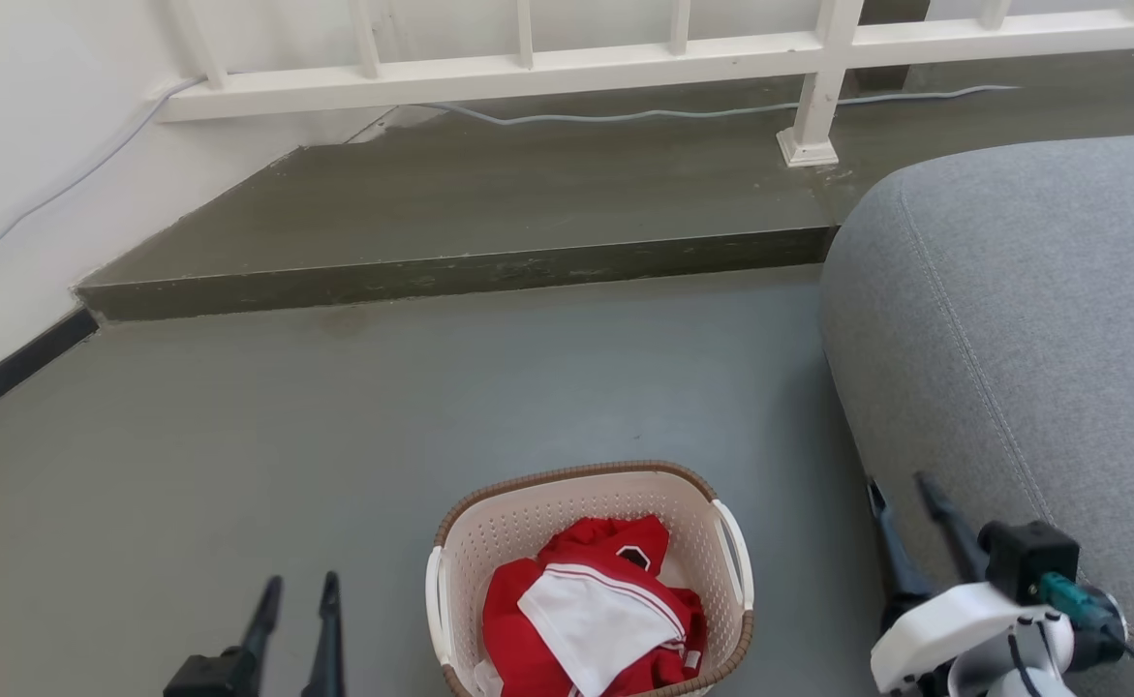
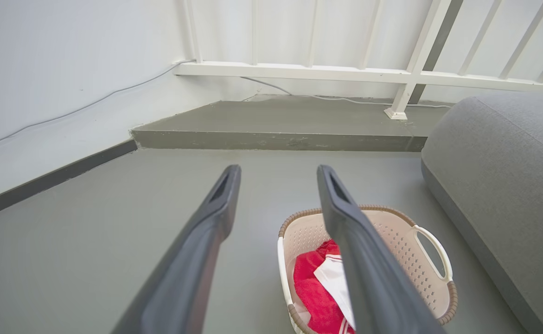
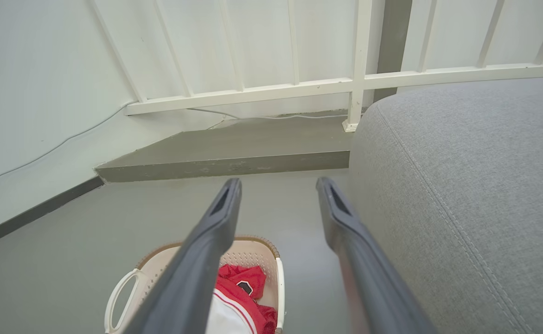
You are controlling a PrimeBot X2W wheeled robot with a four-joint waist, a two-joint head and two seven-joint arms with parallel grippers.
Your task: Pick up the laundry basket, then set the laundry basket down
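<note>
The laundry basket [image 1: 518, 528] is cream with perforated walls, a brown woven rim and white side handles. It stands on the grey floor at the bottom centre of the head view and holds red and white clothes [image 1: 597, 610]. My left gripper [image 1: 299, 585] hangs open to the basket's left, apart from it. On the basket's other side my right gripper [image 1: 900, 486] is open too, next to the sofa. The basket [image 2: 392, 232] lies below and right of my left gripper [image 2: 278, 170] in the left wrist view. In the right wrist view the basket [image 3: 245, 248] lies below my right gripper [image 3: 278, 183].
A grey sofa [image 1: 1041, 329] fills the right side, close to my right arm. A raised dark step [image 1: 489, 208] runs across the back under a white railing [image 1: 818, 58], with a cable along it. A white wall [image 1: 34, 155] stands at the left.
</note>
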